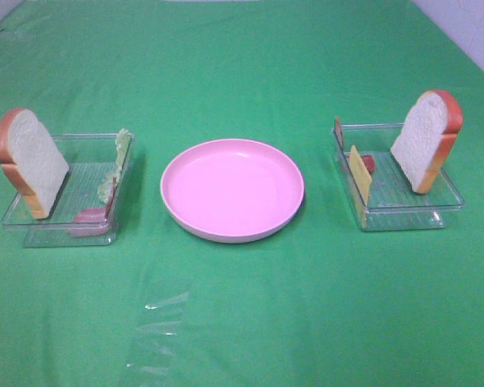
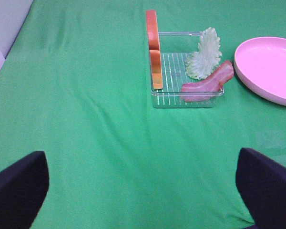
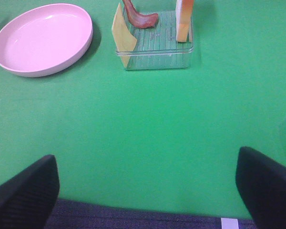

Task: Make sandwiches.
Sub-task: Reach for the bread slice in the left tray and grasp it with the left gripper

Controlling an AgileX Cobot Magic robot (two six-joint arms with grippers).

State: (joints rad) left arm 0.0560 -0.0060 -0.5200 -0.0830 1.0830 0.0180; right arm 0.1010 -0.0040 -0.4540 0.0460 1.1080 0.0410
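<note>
first step, nothing stacked: the sandwiches exist only as parts. in the high view the pink plate [image 1: 232,190] sits bare mid frame. the left bread slice [image 1: 29,161] leans in the left tray [image 1: 81,181] with lettuce [image 1: 121,153] and bacon [image 1: 89,216], and the right bread slice [image 1: 423,141] leans at right near cheese [image 1: 360,176]. the left pincer [image 2: 140,191] and right pincer [image 3: 145,191] gape, empty; only the wrist views show them. next, likely: pinch a slice across its flat faces and carry it to the plate.

You are looking at a surface [image 1: 250,306] showing as matt, softly creasing green cloth, a pink plate [image 1: 232,190] gleaming like smooth glossy plastic, a left tray [image 1: 85,181] and a right tray [image 1: 395,211] showing clear ribbed plastic, and a bread slice [image 1: 36,161] looking matt and spongy with a smoother orange crust.
</note>
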